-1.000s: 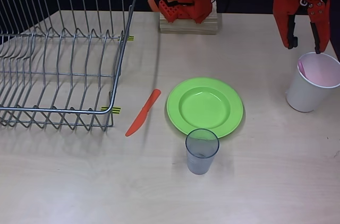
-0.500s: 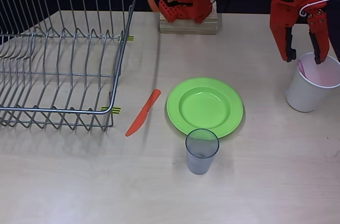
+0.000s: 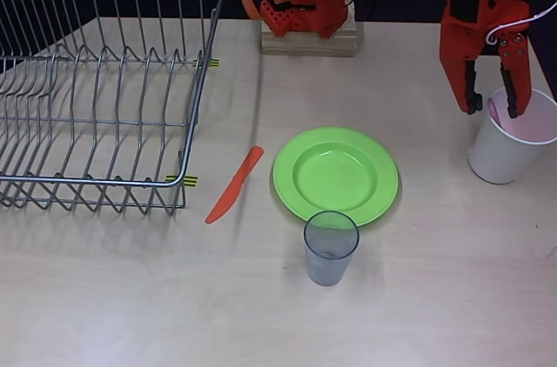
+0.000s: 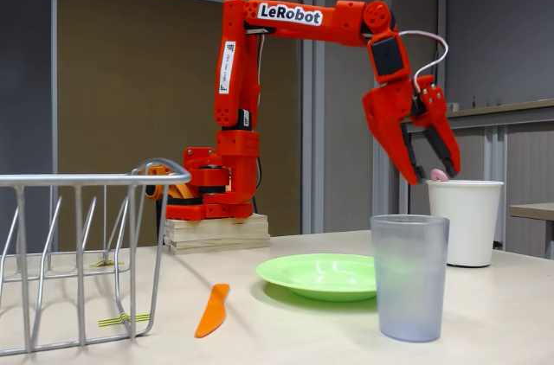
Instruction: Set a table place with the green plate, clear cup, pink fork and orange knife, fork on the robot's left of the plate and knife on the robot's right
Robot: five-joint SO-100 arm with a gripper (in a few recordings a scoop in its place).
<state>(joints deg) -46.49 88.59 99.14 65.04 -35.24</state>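
Overhead view: the jaws [image 3: 489,111] hang spread open over the left rim of the white cup [image 3: 513,151], holding nothing. The fork [image 3: 493,110] stands inside that cup, its pink handle end poking up at the left rim, right between the two fingertips; whether either tip touches it cannot be told. Compared with the earlier frames the arm has dropped lower and shifted a bit toward the near side, so the tips now straddle the fork handle instead of sitting above the cup's far rim. Jaw opening looks about the same as before.

Fixed view: jaws [image 4: 428,176] point down at the white cup [image 4: 464,220], open, with the pink fork tip [image 4: 439,175] showing just above the rim between them.

Nothing else has moved. The green plate [image 3: 336,175] lies on the desk [image 3: 452,297], well left of the white cup. The knife [image 3: 234,184] lies just left of the plate, slanted, not touching it. The clear cup [image 3: 331,247] stands upright just below the plate's near rim. The wire dish rack [image 3: 96,89] sits further left of the plate, beyond the knife.
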